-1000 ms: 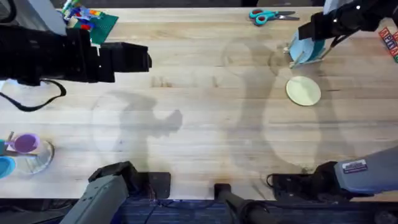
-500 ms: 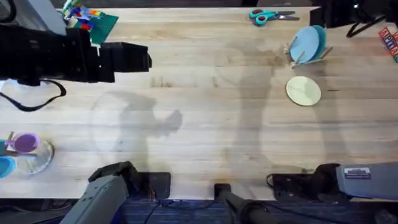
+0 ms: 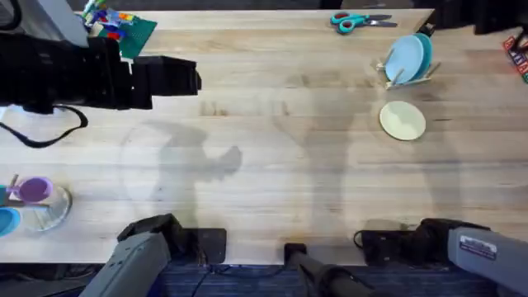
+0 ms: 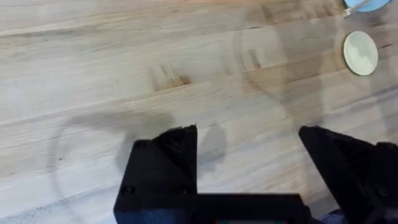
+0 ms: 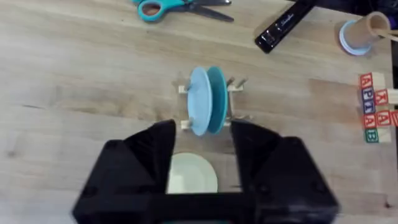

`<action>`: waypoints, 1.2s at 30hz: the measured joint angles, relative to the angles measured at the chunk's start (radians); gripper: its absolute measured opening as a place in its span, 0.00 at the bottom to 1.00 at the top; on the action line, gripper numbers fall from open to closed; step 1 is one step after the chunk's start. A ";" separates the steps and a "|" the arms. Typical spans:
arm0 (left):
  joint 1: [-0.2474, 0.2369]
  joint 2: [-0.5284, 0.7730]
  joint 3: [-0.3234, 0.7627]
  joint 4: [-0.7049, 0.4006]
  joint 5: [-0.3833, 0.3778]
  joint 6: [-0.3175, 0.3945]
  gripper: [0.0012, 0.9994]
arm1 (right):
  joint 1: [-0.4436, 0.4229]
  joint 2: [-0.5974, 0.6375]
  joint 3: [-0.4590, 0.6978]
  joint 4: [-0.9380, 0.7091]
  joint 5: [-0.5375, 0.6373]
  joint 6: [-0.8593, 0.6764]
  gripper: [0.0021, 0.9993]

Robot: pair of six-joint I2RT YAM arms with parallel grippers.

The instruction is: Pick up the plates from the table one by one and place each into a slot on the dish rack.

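The light blue plate (image 3: 405, 58) stands on edge in a slot of the small wooden dish rack (image 3: 402, 77), beside a darker teal plate (image 3: 426, 46). In the right wrist view the light blue plate (image 5: 199, 106) is upright between the rack's pegs (image 5: 235, 84). My right gripper (image 5: 204, 127) hangs open above and apart from it. The cream-yellow plate (image 3: 403, 120) lies flat on the table (image 3: 272, 165) in front of the rack and shows between the right fingers (image 5: 191, 175). My left gripper (image 4: 249, 134) hovers open and empty over bare wood at the far left, with the cream plate (image 4: 360, 53) far off.
Teal scissors (image 3: 360, 20) lie at the back edge. Behind the rack are a black bar-shaped tool (image 5: 285, 25) and a brown cup (image 5: 357, 34), with letter blocks (image 3: 518, 54) at the right edge. A green baseplate with bricks (image 3: 124, 30) sits back left, a glass bowl (image 3: 45, 210) front left.
My right gripper was at the light blue plate in the rack; it has let go and drawn back up toward the far right. The plate stays in the slot. The left arm has not moved.
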 joint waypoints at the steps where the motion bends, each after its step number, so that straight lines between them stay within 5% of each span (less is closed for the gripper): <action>1: 0.000 0.000 0.000 0.000 0.000 0.000 0.99 | 0.000 -0.020 0.000 -0.023 0.000 0.000 0.63; 3: 0.000 0.000 0.000 0.000 0.000 0.000 0.99 | 0.000 -0.054 0.000 -0.065 0.000 0.000 0.92; 5: 0.000 0.000 0.000 0.000 0.000 0.000 0.99 | 0.000 -0.082 0.000 -0.104 0.000 -0.002 0.99; 28: 0.000 0.000 0.000 -0.007 0.012 -0.020 1.00 | 0.000 -0.302 0.000 -0.474 -0.110 0.203 1.00; 31: 0.000 0.000 0.000 -0.008 0.046 -0.044 0.62 | 0.000 -0.332 0.000 -0.474 -0.116 0.209 1.00; 33: 0.000 0.000 0.000 -0.008 0.076 -0.059 0.30 | 0.000 -0.349 0.000 -0.474 -0.120 0.212 1.00; 34: 0.000 0.000 0.000 -0.008 0.112 -0.073 0.05 | 0.000 -0.365 0.000 -0.474 -0.121 0.212 1.00; 36: -0.004 0.000 0.000 -0.007 0.130 -0.082 0.04 | 0.000 -0.367 0.000 -0.474 -0.121 0.212 1.00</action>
